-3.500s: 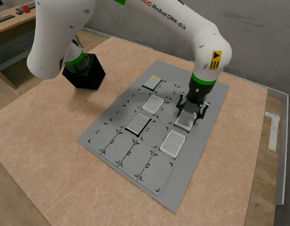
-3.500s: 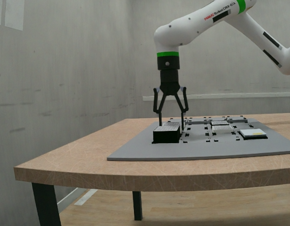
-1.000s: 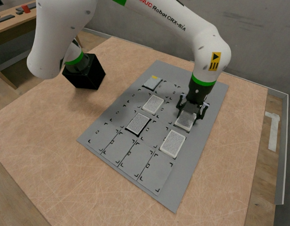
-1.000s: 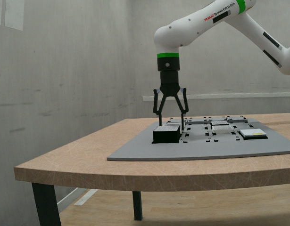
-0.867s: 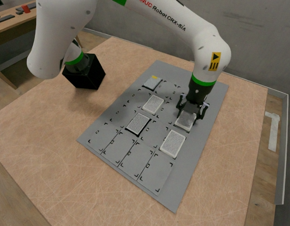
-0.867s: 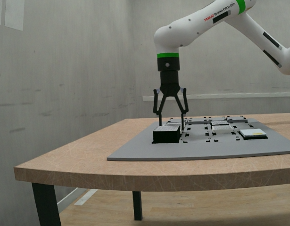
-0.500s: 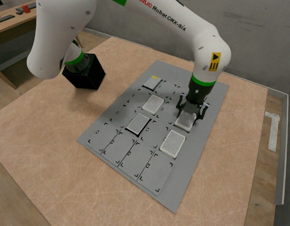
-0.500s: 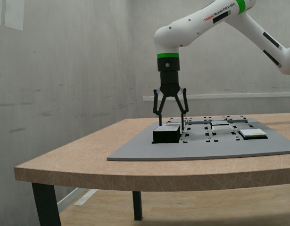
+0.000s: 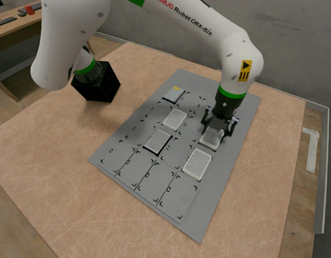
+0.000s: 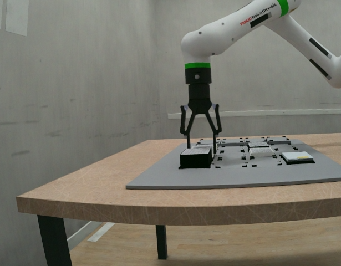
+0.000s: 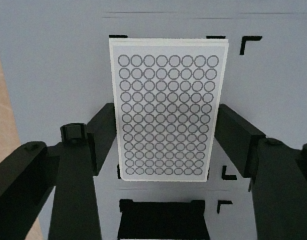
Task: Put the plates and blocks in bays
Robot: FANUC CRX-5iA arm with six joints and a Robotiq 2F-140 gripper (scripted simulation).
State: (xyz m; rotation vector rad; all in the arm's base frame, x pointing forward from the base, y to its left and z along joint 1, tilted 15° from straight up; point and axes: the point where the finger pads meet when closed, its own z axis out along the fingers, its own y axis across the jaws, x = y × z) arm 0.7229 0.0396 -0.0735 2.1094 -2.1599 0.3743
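My gripper (image 9: 215, 134) is shut on a white sealed 96-well plate (image 9: 211, 137) and grips its two long sides. In the wrist view the plate (image 11: 168, 110) lies straight between the fingers, with black corner pieces showing around it. The plate is low over a bay on the deck's right side, and I cannot tell whether it touches the floor. In the exterior view the gripper (image 10: 200, 144) stands behind the black deep-well block (image 10: 196, 157). The culture plate (image 9: 174, 94) with a yellow mark on its lid sits at the deck corner nearest the arm's base.
The grey deck (image 9: 176, 150) holds the black-sided deep-well block (image 9: 157, 141) and two more white sealed plates (image 9: 175, 119) (image 9: 197, 163). Several bays along the deck's lower edge hold nothing. The arm's black base (image 9: 96, 81) stands at the table's upper left.
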